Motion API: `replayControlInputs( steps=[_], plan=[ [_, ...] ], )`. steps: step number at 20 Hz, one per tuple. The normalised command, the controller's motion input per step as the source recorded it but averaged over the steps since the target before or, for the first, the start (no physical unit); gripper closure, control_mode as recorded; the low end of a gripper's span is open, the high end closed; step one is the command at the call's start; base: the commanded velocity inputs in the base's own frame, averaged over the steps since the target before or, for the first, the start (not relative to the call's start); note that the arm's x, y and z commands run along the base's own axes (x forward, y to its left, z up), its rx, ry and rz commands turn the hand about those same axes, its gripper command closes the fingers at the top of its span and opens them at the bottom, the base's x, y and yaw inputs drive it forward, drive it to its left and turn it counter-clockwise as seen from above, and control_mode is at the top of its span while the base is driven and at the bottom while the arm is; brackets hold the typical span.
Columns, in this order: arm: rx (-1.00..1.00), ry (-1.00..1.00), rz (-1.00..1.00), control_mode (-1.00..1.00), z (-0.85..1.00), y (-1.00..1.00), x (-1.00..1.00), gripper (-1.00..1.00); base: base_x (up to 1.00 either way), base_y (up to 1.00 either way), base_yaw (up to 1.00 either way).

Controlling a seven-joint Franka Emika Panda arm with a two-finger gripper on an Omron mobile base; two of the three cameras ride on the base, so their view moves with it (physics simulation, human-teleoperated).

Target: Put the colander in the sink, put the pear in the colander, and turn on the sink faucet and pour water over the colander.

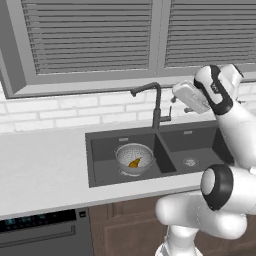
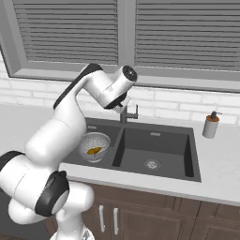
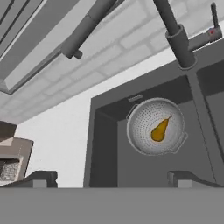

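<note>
Nearest to us in the hand view are the two dark tips of our gripper [image 3: 112, 178], spread wide with nothing between them. Going left to right: bare white counter [image 3: 57, 144], then the left basin of the sink [image 3: 105, 153], where the colander [image 3: 156, 127] sits with the pear [image 3: 159, 129] lying inside it. Right of that stands the sink faucet [image 3: 175, 33], its side lever [image 3: 213, 22] sticking out further right.

We judge only the water step is left, and the risks lie there. Our hand hangs high beside the gooseneck, so a careless approach could knock the spout and swing it toward the empty right basin [image 1: 192, 145], sending water past the colander. Open fingers could also slip off the small lever or push it the wrong way. Over in the right base view, the soap dispenser [image 2: 211, 125] stands well apart, out of harm's way.
</note>
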Motion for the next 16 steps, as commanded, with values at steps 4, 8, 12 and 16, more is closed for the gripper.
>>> replayControlInputs(
  steps=[4,8,12,16],
  plan=[
    [-0.03,-0.01,0.84,-1.0,-0.18,-0.52,-0.25,-1.0,0.0,0.0,0.0],
    [0.0,-0.19,0.88,-1.0,-0.25,-0.43,0.01,-1.0,0.0,0.0,0.0],
    [-0.07,-0.59,0.77,-1.0,-0.49,-0.29,0.09,-1.0,0.0,0.0,0.0],
    [-0.07,-0.71,0.52,-1.0,-0.44,-0.28,0.03,-1.0,0.0,0.0,0.0]
  ],
)
